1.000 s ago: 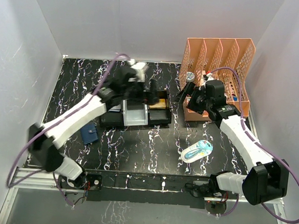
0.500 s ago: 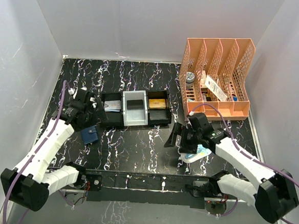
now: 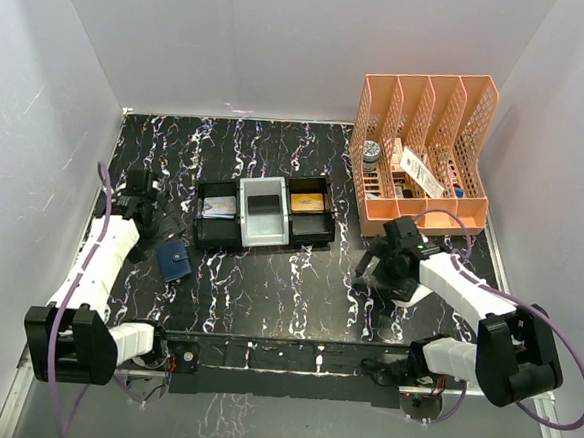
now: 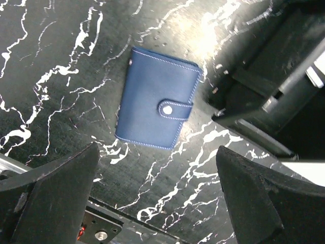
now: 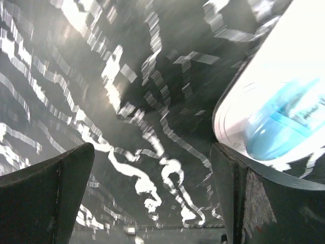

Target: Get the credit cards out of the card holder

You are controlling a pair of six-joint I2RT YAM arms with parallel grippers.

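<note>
The card holder (image 4: 157, 105) is a navy fold-over wallet. It lies flat on the black marbled table, snapped shut, and it also shows left of the tray in the top view (image 3: 176, 261). No credit cards show at it. My left gripper (image 4: 158, 203) hangs open above the table, nearer the front rail than the card holder and apart from it; from above the gripper (image 3: 143, 231) sits just to its left. My right gripper (image 5: 152, 203) is open and empty, low over bare table. In the top view the right gripper (image 3: 379, 268) is at the right front.
A black tray (image 3: 311, 238) with a white middle box stands behind the card holder; its corner (image 4: 284, 86) is close on the right. A pale flat piece (image 3: 219, 207) lies in its left compartment. A white-and-blue package (image 5: 274, 101) lies beside my right finger. An orange file rack (image 3: 427, 148) stands back right.
Both arms have swung down and back. The left came from over the tray to the card holder's side. The right came from the rack to the package. The right view is blurred by motion.
</note>
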